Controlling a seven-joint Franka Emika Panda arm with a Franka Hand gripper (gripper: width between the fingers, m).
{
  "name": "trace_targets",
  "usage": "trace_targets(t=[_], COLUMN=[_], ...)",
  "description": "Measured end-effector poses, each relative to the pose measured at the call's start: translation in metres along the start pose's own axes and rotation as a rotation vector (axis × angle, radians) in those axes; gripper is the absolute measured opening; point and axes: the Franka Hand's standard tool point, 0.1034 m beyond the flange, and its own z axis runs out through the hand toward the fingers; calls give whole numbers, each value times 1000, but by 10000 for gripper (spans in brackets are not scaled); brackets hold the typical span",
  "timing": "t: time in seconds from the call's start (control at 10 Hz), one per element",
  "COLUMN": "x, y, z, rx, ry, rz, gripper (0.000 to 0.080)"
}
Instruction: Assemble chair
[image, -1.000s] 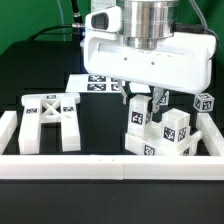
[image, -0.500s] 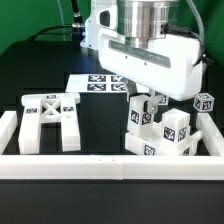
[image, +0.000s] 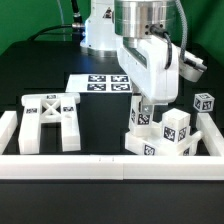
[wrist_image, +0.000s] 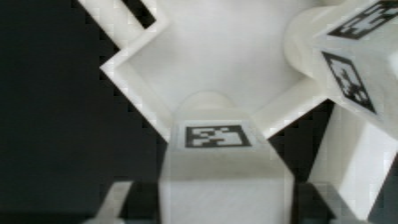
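The chair is in loose white tagged parts. An X-braced frame lies at the exterior view's left. A cluster of blocky parts stands at the right, with a small post beyond it. My gripper hangs straight down over the cluster's left side. In the wrist view my gripper straddles a long white part bearing a square tag. The jaws are closed on the part. Another tagged block sits close beside.
Long white border rails run along the front and both sides of the black work area. The marker board lies flat behind the parts. The arm's base stands at the back.
The hand has turned about its vertical axis over the right cluster, now showing its narrow side. The fingers have stayed closed on the long white part.
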Motion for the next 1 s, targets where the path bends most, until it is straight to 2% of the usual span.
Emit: trace_targets(t=[0.1, 0.2, 0.3, 1.0], x=[1, 1, 1, 3], y=[0, 0, 0, -1], z=[0, 0, 0, 0], rx=[-1, -1, -1, -17], ry=[0, 1, 1, 15], rz=[-50, -119, -223, -867], gripper=[558, 558, 635, 649])
